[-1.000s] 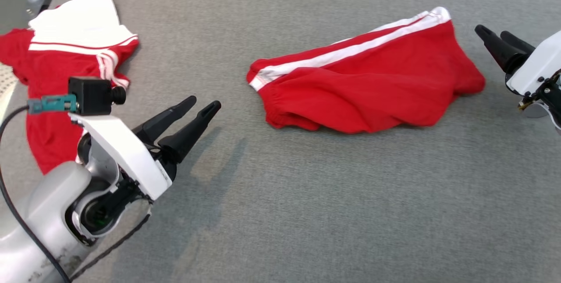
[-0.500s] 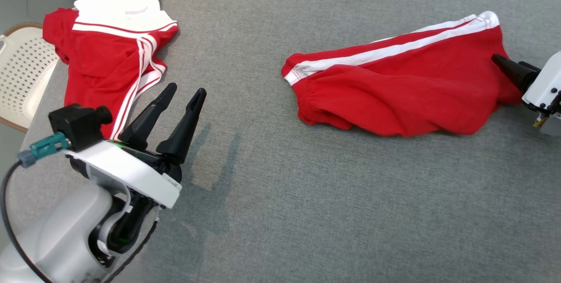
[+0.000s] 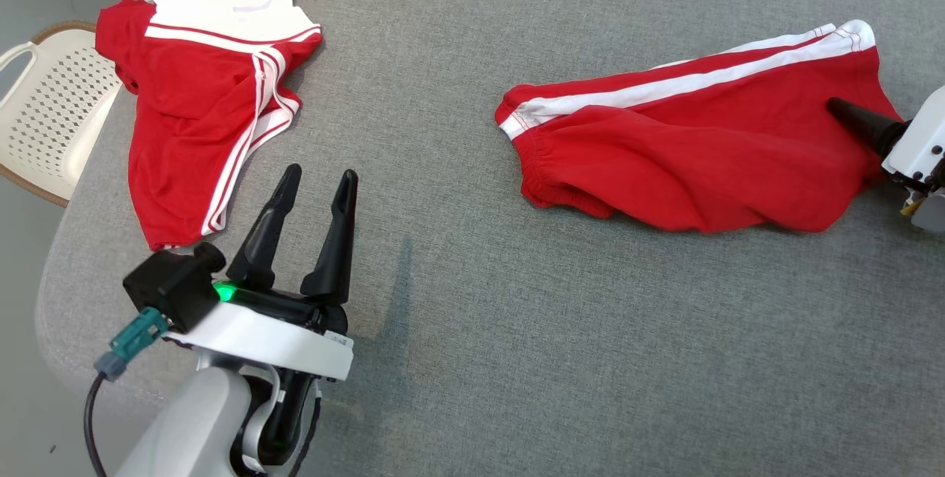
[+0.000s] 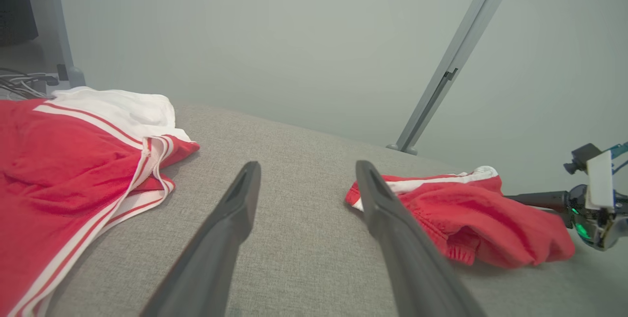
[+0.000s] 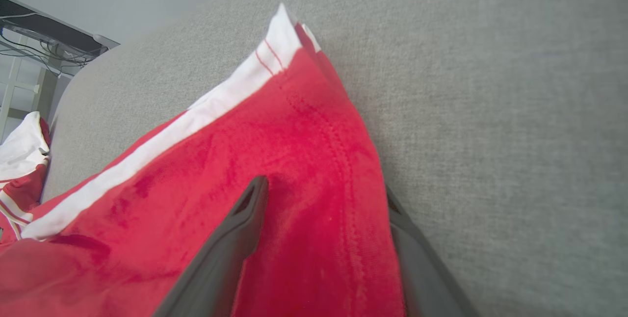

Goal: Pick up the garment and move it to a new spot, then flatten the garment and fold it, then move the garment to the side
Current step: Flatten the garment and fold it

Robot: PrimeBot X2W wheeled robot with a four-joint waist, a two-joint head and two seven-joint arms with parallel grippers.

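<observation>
The soft red cloth shorts with a white side stripe (image 3: 701, 145) lie crumpled at the right of the grey fabric table (image 3: 517, 359). We judge them light, limp and sure to sag, best pinched at the stitched hem corner. Our right gripper (image 5: 323, 190) stands spread astride that hem, one finger partly hidden by cloth, so we cannot tell how many layers it spans. Our left gripper (image 3: 320, 176) hovers spread and empty.

A grey woven fabric surface (image 3: 517, 359) spreads across the scene. Off its far left edge a cream perforated plastic chair (image 3: 52, 115) stands on plain grey floor (image 3: 22, 300). Beyond is a pale, evenly lit wall (image 4: 294, 27), a slanting grey metal post (image 4: 456, 57) and loose cables (image 4: 19, 84).
</observation>
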